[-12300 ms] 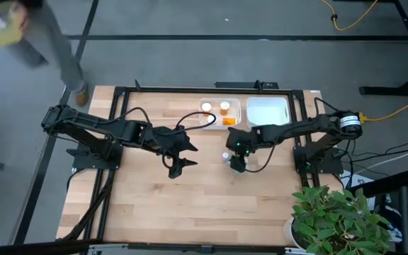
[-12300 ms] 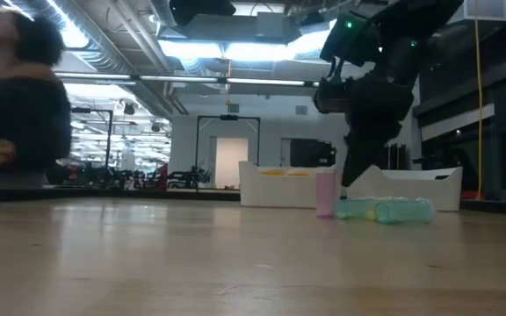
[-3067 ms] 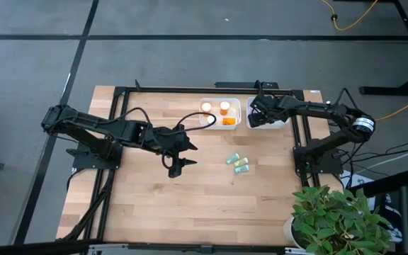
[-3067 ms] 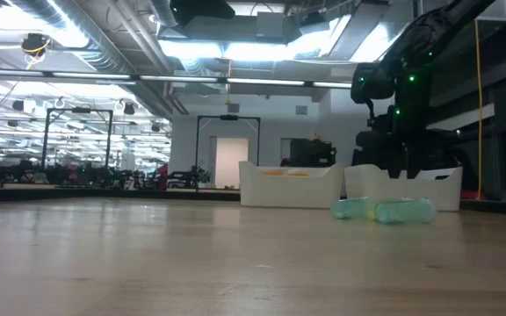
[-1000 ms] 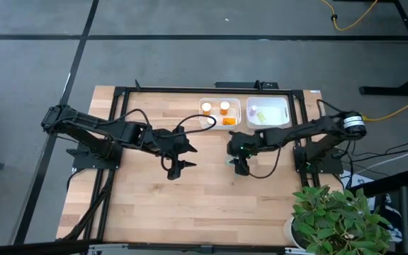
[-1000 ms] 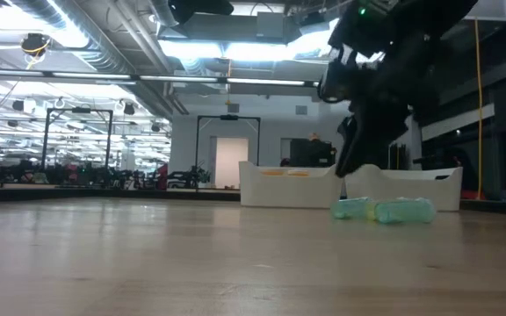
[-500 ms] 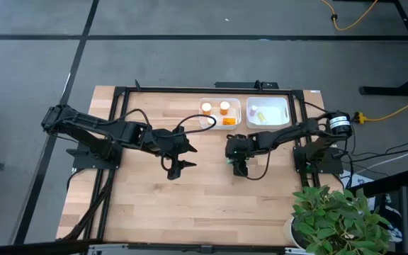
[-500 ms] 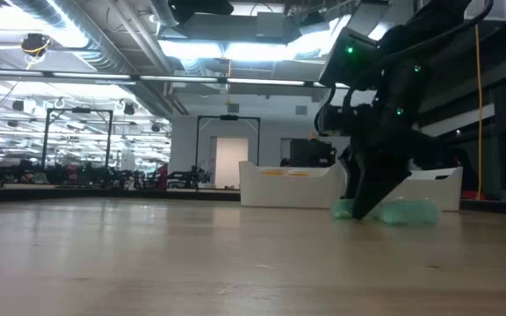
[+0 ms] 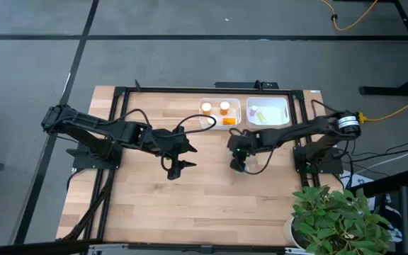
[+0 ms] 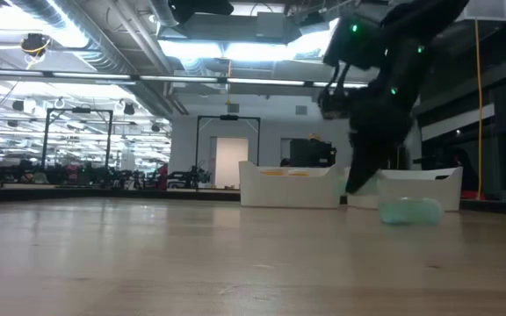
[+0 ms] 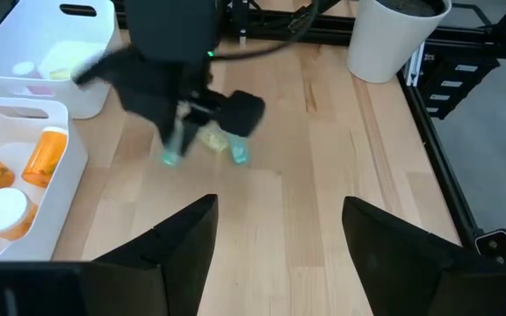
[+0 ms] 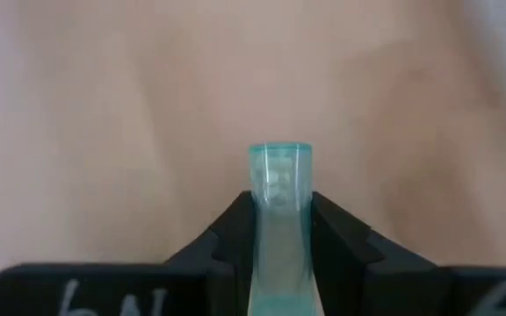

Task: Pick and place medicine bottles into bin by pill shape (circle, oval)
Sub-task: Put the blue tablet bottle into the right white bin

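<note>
My right gripper (image 9: pixel 238 164) is over the table's middle, shut on a pale teal bottle (image 12: pixel 279 202). It also shows in the left wrist view (image 11: pixel 172 145). A second teal bottle (image 11: pixel 227 145) lies on its side on the table beside it, and shows in the low view (image 10: pixel 409 211). Orange bottles with white caps (image 11: pixel 38 156) lie in the left white tray (image 9: pixel 220 112). The right white tray (image 9: pixel 268 113) holds a small bottle. My left gripper (image 11: pixel 275 237) is open and empty left of the middle (image 9: pixel 174 170). My right gripper pinches the teal bottle's side walls (image 12: pixel 279 224) between its two fingers. The fingers slant down from above and lie along the bottle. The bottle's end (image 12: pixel 279 162) sticks out past the fingertips. The bottle hangs tilted, clear of the table.
Both white trays stand side by side at the table's far edge. A potted plant (image 9: pixel 331 212) stands off the table's near right corner, and its white pot (image 11: pixel 402 35) shows in the left wrist view. Bare wood lies toward the near edge.
My right gripper has gone down onto the two teal bottles, taken hold of one and risen with it. That bottle is now lifted clear of the table. The other bottle stays lying where it was.
</note>
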Available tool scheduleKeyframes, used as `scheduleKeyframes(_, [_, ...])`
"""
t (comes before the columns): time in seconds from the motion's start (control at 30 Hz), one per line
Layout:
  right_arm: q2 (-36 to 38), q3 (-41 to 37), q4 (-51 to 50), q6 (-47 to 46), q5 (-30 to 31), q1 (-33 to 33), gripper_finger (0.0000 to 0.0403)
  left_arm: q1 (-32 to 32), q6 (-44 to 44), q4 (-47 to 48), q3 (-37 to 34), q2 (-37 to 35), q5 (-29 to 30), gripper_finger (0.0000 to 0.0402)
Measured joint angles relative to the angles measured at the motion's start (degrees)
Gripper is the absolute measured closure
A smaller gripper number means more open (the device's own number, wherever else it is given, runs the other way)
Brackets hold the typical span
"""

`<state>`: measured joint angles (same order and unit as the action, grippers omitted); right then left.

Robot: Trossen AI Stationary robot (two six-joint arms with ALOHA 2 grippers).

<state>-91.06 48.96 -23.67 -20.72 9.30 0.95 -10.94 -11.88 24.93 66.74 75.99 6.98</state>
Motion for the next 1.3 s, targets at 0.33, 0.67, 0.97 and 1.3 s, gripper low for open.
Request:
scheduleKeyframes(0.33, [12.72,4.48,-20.47,-13.81,23.38,-2.93,0.0308,0.04,0.00,-0.04,0.00,0.00,0.00,0.0165])
scheduleKeyframes(0.67, [19.52,1.87,-24.39,-12.35,20.61,-21.00,0.0308,0.04,0.46,-0.11,0.00,0.00,2.91,0.0165])
scheduleKeyframes(0.97, [15.51,-5.79,-6.23,-8.86,12.61,-29.83,0.0308,0.04,0.18,-0.11,0.00,0.00,3.02,0.0165])
scheduleKeyframes(1.3, [12.07,-8.12,-4.88,-9.18,11.58,-33.29,0.0308,0.04,0.29,-0.06,0.00,0.00,3.02,0.0165])
